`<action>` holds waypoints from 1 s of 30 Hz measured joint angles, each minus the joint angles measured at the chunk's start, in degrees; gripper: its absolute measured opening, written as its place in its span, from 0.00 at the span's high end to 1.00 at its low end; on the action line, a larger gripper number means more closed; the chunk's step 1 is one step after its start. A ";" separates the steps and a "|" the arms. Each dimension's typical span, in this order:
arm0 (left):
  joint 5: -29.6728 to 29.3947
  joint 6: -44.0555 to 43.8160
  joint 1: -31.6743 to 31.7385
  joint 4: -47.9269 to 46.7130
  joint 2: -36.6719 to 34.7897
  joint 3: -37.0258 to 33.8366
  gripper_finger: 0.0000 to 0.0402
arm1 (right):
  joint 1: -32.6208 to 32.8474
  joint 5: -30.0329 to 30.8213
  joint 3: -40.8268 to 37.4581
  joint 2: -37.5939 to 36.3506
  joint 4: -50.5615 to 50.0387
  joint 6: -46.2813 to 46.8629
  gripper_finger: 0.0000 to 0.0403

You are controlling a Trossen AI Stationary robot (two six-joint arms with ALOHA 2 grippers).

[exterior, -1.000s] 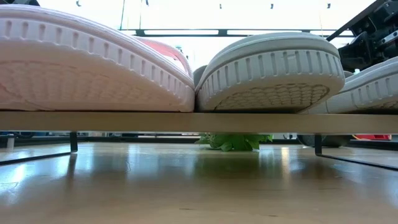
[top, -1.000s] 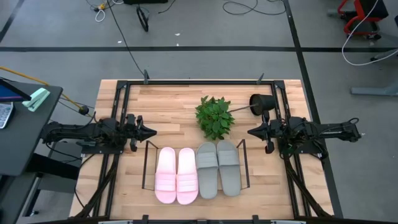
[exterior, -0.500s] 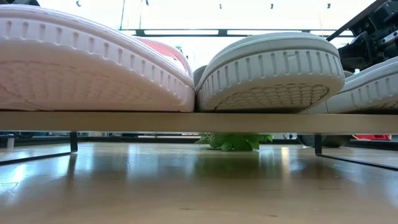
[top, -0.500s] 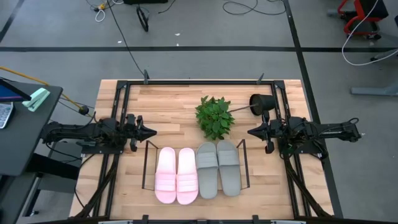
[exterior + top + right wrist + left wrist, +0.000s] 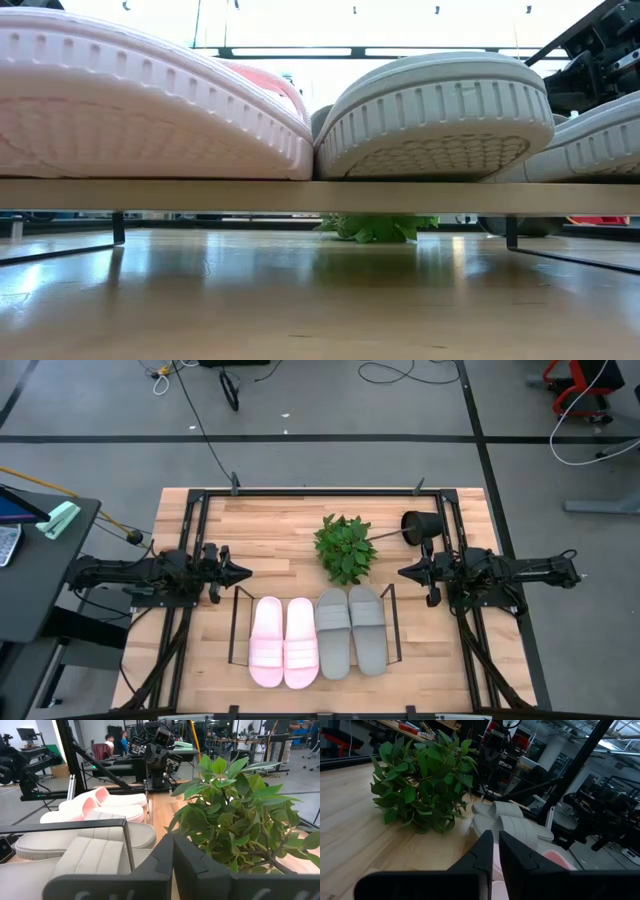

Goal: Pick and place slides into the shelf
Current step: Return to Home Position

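All four slides on shelf [image 5: 235, 628]: pink pair [image 5: 284, 642] left, toes away from plant; grey pair [image 5: 352, 630] right, toes toward plant [image 5: 345, 547]
Left gripper [image 5: 244, 572] at left table [image 5: 270, 525] edge, fingers pressed together, empty
Right gripper [image 5: 403, 572] at right edge, fingers likewise together, empty
Placing judged complete; only homing left
For homing: draw each arm back along own side, clear of shelf uprights and plant, no sweep over slides
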 joint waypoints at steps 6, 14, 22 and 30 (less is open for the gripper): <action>0.01 -0.03 0.00 0.02 0.00 0.01 0.94 | 0.01 0.00 0.00 0.00 0.00 0.01 0.96; -0.01 -0.01 -0.02 0.02 0.00 0.01 0.91 | 0.02 0.00 0.00 0.00 0.00 0.00 0.96; -0.01 -0.01 -0.02 0.00 0.00 0.01 0.90 | 0.02 0.02 0.00 0.00 0.00 0.01 0.96; 0.00 -0.01 -0.01 0.01 0.00 0.01 0.94 | 0.00 0.02 0.00 0.00 0.00 0.00 0.96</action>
